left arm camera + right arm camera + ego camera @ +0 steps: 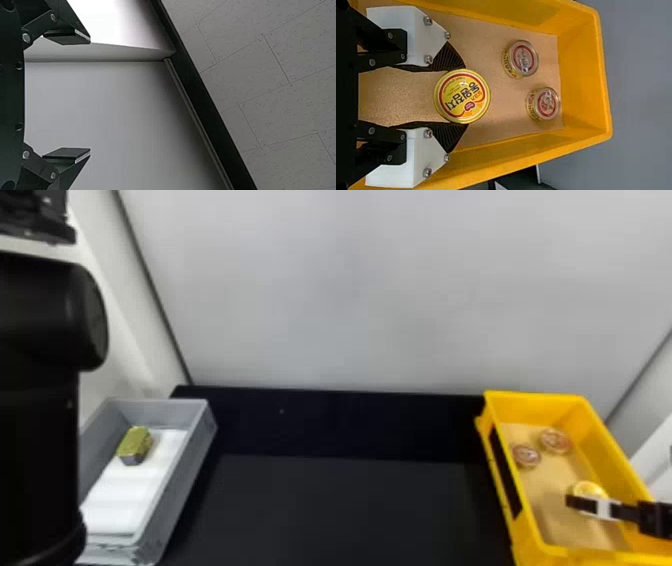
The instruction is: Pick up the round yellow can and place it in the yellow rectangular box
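Over the right-hand end of the yellow rectangular box (607, 442), my right gripper (585, 503) is at the near part, with the round yellow can (590, 490) partly behind its finger. From the right wrist, both fingertips of that gripper (464, 96) press against opposite sides of the can (462, 96), whose printed lid faces the camera, within the box walls (581, 71). Whether its base touches the box floor I cannot tell. My left gripper (37, 215) is parked high at the far left; its fingers (67, 37) stand wide apart around nothing.
Two smaller cans, one (524, 58) beside the other (546, 103), lie farther along the box floor. A grey bin (192, 455) at the left holds a greenish block (135, 444) on white lining. Between the containers is a black table (340, 505), with a pale wall behind.
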Controlling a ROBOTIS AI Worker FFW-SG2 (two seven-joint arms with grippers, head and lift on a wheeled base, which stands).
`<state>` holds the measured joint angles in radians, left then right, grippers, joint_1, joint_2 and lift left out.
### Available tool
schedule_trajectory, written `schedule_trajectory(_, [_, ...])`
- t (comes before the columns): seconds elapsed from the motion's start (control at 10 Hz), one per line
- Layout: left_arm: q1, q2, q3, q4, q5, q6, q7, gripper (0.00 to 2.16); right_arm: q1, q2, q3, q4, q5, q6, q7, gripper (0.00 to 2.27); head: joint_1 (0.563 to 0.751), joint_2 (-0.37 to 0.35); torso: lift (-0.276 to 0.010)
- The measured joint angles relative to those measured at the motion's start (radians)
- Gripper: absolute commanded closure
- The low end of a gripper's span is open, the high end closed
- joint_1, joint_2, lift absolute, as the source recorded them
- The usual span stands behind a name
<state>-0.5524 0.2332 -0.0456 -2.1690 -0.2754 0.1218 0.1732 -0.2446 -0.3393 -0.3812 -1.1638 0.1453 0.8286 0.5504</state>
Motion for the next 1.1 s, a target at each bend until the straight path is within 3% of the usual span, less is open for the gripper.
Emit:
schedule_trajectory(1.0, [-0.001, -0.001, -0.002, 0.001, -0.001, -0.004, 0.0, 0.27, 0.001, 0.0, 0.013, 0.047, -0.011, 0.009, -0.004, 0.69, 0.663, 0.054, -0.01])
schedule_trajectory(1.1, [-0.001, -0.001, -0.002, 0.001, -0.001, -0.004, 0.0, 0.26, 0.001, 0.0, 0.014, 0.047, -0.012, 0.009, -0.004, 0.6, 0.663, 0.054, -0.01])
